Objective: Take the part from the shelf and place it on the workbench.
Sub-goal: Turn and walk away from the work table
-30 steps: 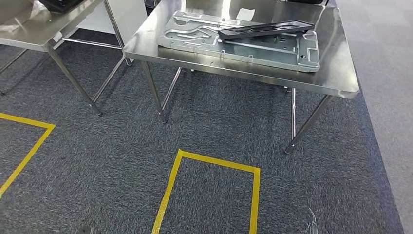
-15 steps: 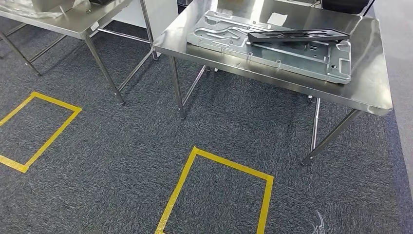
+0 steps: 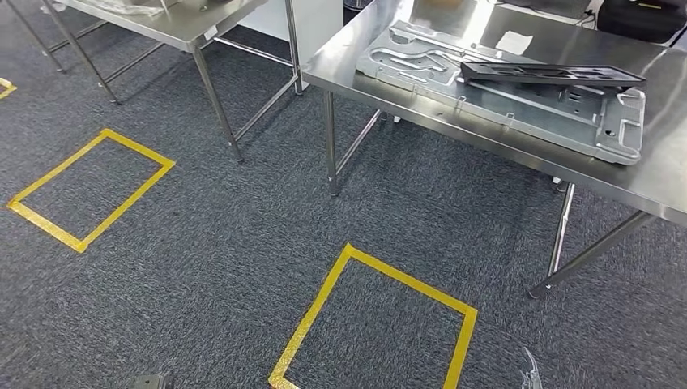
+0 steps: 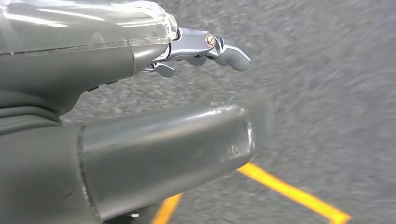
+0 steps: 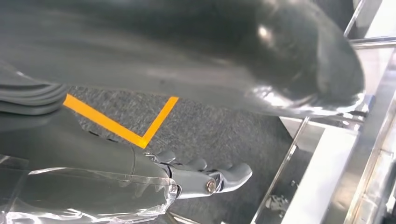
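A long black part (image 3: 551, 74) lies across a flat grey metal plate (image 3: 502, 109) on the steel workbench (image 3: 344, 65) at the upper right of the head view. My left hand (image 4: 140, 107) hangs over the carpet with its fingers stretched out and nothing in it. My right hand (image 5: 154, 179) also hangs low, its fingers loosely apart and holding nothing, near a steel table leg (image 5: 280, 172). Both hands are well away from the black part.
A second steel table (image 3: 186, 20) stands at the upper left. Yellow tape squares mark the dark carpet, one in front of me (image 3: 409, 277) and one to the left (image 3: 138, 146). Table legs (image 3: 330, 146) come down to the floor ahead.
The whole picture has slid to the right and slightly down: the camera has turned left. The workbench now runs off the right edge, and more of the left tape square shows.
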Controlling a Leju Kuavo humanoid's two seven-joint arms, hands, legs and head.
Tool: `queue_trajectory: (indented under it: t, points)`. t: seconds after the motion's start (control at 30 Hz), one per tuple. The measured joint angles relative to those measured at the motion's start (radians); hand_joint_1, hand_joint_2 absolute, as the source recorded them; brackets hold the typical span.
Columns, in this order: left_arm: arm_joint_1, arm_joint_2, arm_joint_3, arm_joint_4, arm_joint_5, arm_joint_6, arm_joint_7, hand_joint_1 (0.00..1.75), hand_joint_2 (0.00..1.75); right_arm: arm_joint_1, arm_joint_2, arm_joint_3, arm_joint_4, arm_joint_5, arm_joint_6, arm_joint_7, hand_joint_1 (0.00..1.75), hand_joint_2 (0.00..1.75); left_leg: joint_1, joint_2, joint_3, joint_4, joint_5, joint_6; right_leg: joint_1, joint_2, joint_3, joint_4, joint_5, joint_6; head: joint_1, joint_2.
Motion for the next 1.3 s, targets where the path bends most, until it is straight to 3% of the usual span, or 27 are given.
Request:
queue_trajectory:
  t: [0.07,0.1,0.13,0.2,0.27,0.3,0.33,0.4,0.47,0.53,0.6,0.67,0.73,0.77,0.8,0.87,0.93,1.0,1.07,1.13,1.2,1.27,1.3]
  points:
    - [0.019,-0.006,-0.112,-0.052,0.119,-0.020,0.000,0.00,0.00,-0.009,0.001,-0.001,0.012,0.013,-0.012,-0.004,0.00,0.00,0.002,-0.009,-0.006,-0.001,0.002,-0.014,-0.002,-0.020,0.001,-0.008,0.007,-0.012,0.000,0.000]
    - [0.026,-0.007,-0.159,-0.072,0.153,-0.022,0.000,0.00,0.00,-0.014,0.002,0.001,0.018,0.017,-0.019,-0.006,0.00,0.00,0.001,0.004,-0.014,0.015,-0.010,-0.018,-0.004,-0.030,0.002,-0.014,0.011,-0.019,-0.003,0.000]
    - [0.030,-0.009,-0.201,-0.088,0.171,-0.023,0.000,0.00,0.00,-0.018,0.003,0.003,0.024,0.019,-0.024,-0.008,0.00,0.00,-0.001,0.024,-0.031,0.052,-0.034,-0.021,-0.006,-0.041,0.003,-0.020,0.015,-0.026,-0.007,0.000]
    - [0.034,-0.013,-0.264,-0.113,0.183,-0.024,0.000,0.00,0.00,-0.020,0.004,0.007,0.036,0.021,-0.027,-0.010,0.00,0.00,-0.002,0.068,-0.088,0.179,-0.105,-0.026,-0.004,-0.065,0.001,-0.021,0.016,-0.032,-0.013,0.000]
    - [0.040,-0.016,-0.307,-0.130,0.187,-0.024,0.000,0.00,0.00,-0.021,0.004,0.008,0.046,0.021,-0.029,-0.011,0.00,0.00,-0.001,0.082,-0.128,0.277,-0.139,-0.030,0.000,-0.088,-0.002,-0.017,0.015,-0.034,-0.015,0.000]
    - [0.045,-0.017,-0.323,-0.137,0.193,-0.023,0.000,0.00,0.00,-0.023,0.005,0.008,0.051,0.022,-0.030,-0.011,0.00,0.00,-0.001,0.084,-0.123,0.276,-0.129,-0.030,0.001,-0.097,-0.003,-0.015,0.014,-0.034,-0.015,0.000]
    - [0.050,-0.016,-0.340,-0.143,0.210,-0.018,0.000,0.00,0.00,-0.024,0.005,0.009,0.056,0.022,-0.032,-0.011,0.00,0.00,-0.001,0.088,-0.096,0.231,-0.101,-0.029,0.002,-0.105,-0.003,-0.013,0.012,-0.033,-0.015,0.000]
    - [0.056,-0.012,-0.385,-0.156,0.278,0.000,0.000,0.00,0.00,-0.030,0.005,0.016,0.067,0.024,-0.046,-0.012,0.00,0.00,-0.005,0.113,-0.017,0.088,-0.044,-0.021,0.005,-0.120,-0.002,-0.006,0.007,-0.028,-0.015,0.000]
    - [0.058,-0.004,-0.446,-0.172,0.360,0.016,0.000,0.00,0.00,-0.038,0.005,0.028,0.079,0.029,-0.071,-0.013,0.00,0.00,-0.011,0.132,0.023,0.005,-0.024,-0.010,0.011,-0.132,-0.002,-0.001,0.004,-0.020,-0.013,0.000]
    - [0.063,0.004,-0.503,-0.200,0.429,0.018,0.000,0.00,0.00,-0.048,0.006,0.045,0.086,0.031,-0.092,-0.014,0.00,0.00,-0.012,0.122,0.019,-0.003,-0.022,-0.001,0.013,-0.143,-0.002,-0.001,0.004,-0.011,-0.011,0.000]
    - [0.072,0.009,-0.552,-0.254,0.491,0.006,0.000,0.00,0.00,-0.057,0.006,0.063,0.085,0.029,-0.103,-0.015,0.00,0.00,-0.008,0.109,0.019,-0.010,-0.014,0.011,0.010,-0.126,-0.006,0.015,-0.010,0.001,-0.010,0.000]
    - [0.077,0.011,-0.593,-0.333,0.552,-0.020,-0.001,0.00,0.00,-0.060,0.006,0.081,0.075,0.028,-0.110,-0.012,0.00,0.00,-0.003,0.095,0.016,-0.015,-0.005,0.023,0.004,-0.083,-0.042,0.097,-0.066,0.011,-0.006,0.000]
    - [0.078,0.013,-0.617,-0.412,0.590,-0.052,-0.001,0.00,0.00,-0.059,0.006,0.095,0.067,0.028,-0.115,-0.008,0.00,0.00,-0.003,0.077,0.010,-0.014,0.000,0.027,0.001,-0.060,-0.103,0.230,-0.130,0.015,-0.003,0.000]
    - [0.078,0.014,-0.622,-0.444,0.594,-0.063,-0.001,0.00,0.00,-0.059,0.006,0.101,0.065,0.027,-0.118,-0.006,0.00,0.00,-0.003,0.067,0.008,-0.014,0.002,0.027,0.000,-0.058,-0.124,0.275,-0.140,0.016,-0.003,0.000]
    - [0.078,0.014,-0.622,-0.463,0.590,-0.070,-0.001,0.00,0.00,-0.059,0.006,0.104,0.065,0.025,-0.122,-0.005,0.00,0.00,-0.003,0.058,0.008,-0.014,0.003,0.026,-0.002,-0.058,-0.127,0.281,-0.129,0.017,-0.003,0.000]
    - [0.077,0.015,-0.617,-0.479,0.577,-0.078,-0.001,0.00,0.00,-0.060,0.006,0.107,0.067,0.016,-0.132,-0.008,0.00,0.00,-0.003,0.037,0.010,-0.012,0.003,0.023,-0.006,-0.050,-0.082,0.182,-0.059,0.014,-0.003,0.000]
    - [0.075,0.016,-0.608,-0.479,0.574,-0.085,-0.001,0.00,0.00,-0.060,0.006,0.108,0.070,0.006,-0.142,-0.011,0.00,0.00,-0.005,0.020,0.008,-0.007,0.003,0.014,-0.008,-0.018,-0.024,0.053,-0.006,0.008,-0.003,0.000]
    - [0.075,0.016,-0.600,-0.477,0.569,-0.084,0.000,0.00,0.00,-0.059,0.006,0.111,0.074,-0.006,-0.151,-0.013,0.00,0.00,-0.005,0.006,0.002,-0.006,0.005,0.001,-0.005,0.000,-0.005,0.005,0.002,0.002,-0.003,0.000]
    - [0.073,0.017,-0.588,-0.456,0.546,-0.058,0.001,0.00,0.00,-0.058,0.006,0.113,0.077,-0.024,-0.158,-0.014,0.00,0.00,-0.002,-0.004,-0.004,-0.008,0.008,-0.014,-0.005,-0.015,-0.004,-0.003,0.007,-0.009,-0.003,0.000]
    - [0.070,0.021,-0.576,-0.415,0.517,-0.011,0.000,0.00,0.00,-0.057,0.006,0.114,0.080,-0.039,-0.158,-0.013,0.00,0.00,-0.002,0.024,-0.019,0.024,-0.015,-0.023,-0.008,-0.031,0.000,-0.013,0.014,-0.024,-0.007,0.000]
    - [0.060,0.027,-0.565,-0.374,0.513,0.010,0.000,0.00,0.00,-0.052,0.007,0.114,0.083,-0.049,-0.155,-0.012,0.00,0.00,-0.002,0.066,-0.069,0.132,-0.077,-0.028,-0.006,-0.052,0.000,-0.018,0.017,-0.033,-0.015,0.000]
    - [0.049,0.031,-0.546,-0.328,0.530,-0.004,0.000,0.00,0.00,-0.045,0.007,0.113,0.088,-0.066,-0.150,-0.011,0.00,0.00,0.000,0.078,-0.123,0.250,-0.127,-0.035,-0.003,-0.075,-0.002,-0.016,0.016,-0.036,-0.019,0.000]
    - [0.047,0.033,-0.534,-0.301,0.539,-0.016,0.000,0.00,0.00,-0.041,0.007,0.113,0.090,-0.074,-0.146,-0.010,0.00,0.00,0.001,0.081,-0.131,0.270,-0.127,-0.037,-0.002,-0.086,-0.003,-0.015,0.015,-0.036,-0.019,0.000]
